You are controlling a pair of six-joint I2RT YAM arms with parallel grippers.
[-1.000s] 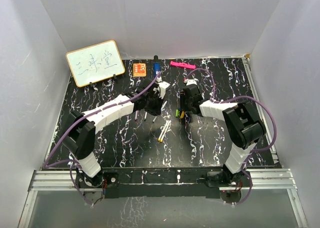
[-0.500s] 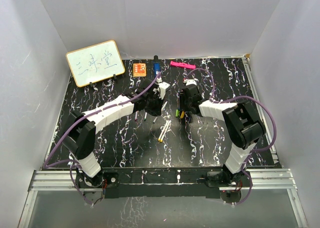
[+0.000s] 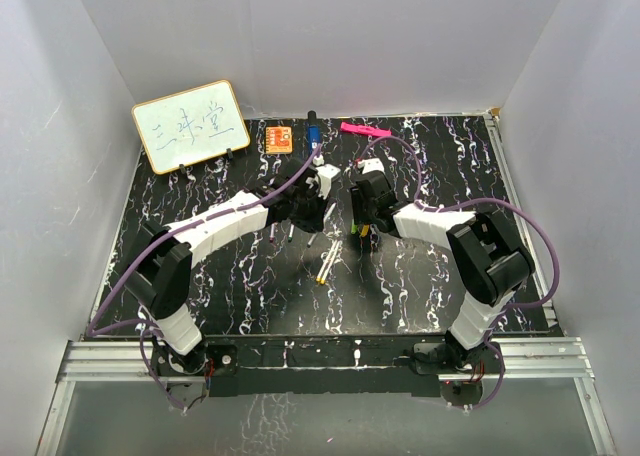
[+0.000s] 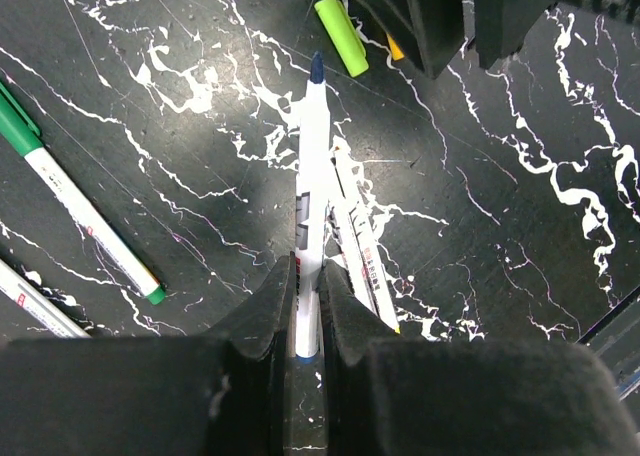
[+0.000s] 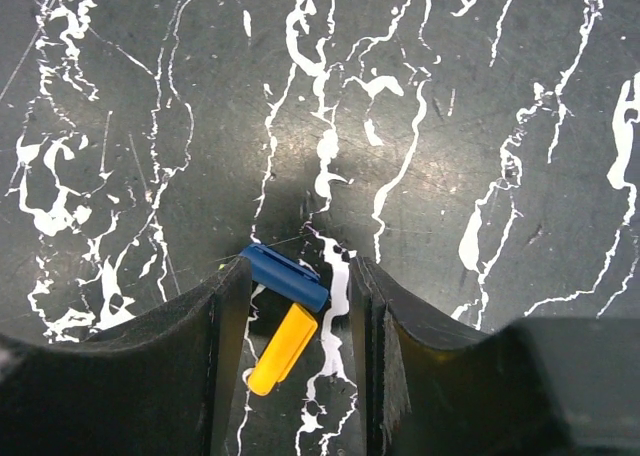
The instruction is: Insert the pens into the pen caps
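Note:
My left gripper (image 4: pixel 308 271) is shut on a white pen (image 4: pixel 312 166) with a dark blue tip that points toward the right gripper. In the top view the left gripper (image 3: pixel 312 212) is at mid table. My right gripper (image 5: pixel 300 296) is open and low over the table, its jaws on either side of a blue cap (image 5: pixel 285 276) and a yellow cap (image 5: pixel 283 348); the blue cap touches the left finger. In the top view the right gripper (image 3: pixel 358 222) is close to the left one. A lime green cap (image 4: pixel 340 34) lies near the pen's tip.
A yellow-tipped pen (image 4: pixel 362 251) lies under the held pen, and a green-capped pen (image 4: pixel 70 201) and another pen (image 4: pixel 30 301) lie to the left. Loose pens (image 3: pixel 327 261) also show in the top view. At the back stand a whiteboard (image 3: pixel 190 126), an orange card (image 3: pixel 279 138), a dark blue object (image 3: pixel 313 134) and a pink bar (image 3: pixel 365 130).
My right gripper has moved left, closer to the left gripper. The left gripper has barely moved and still holds the pen.

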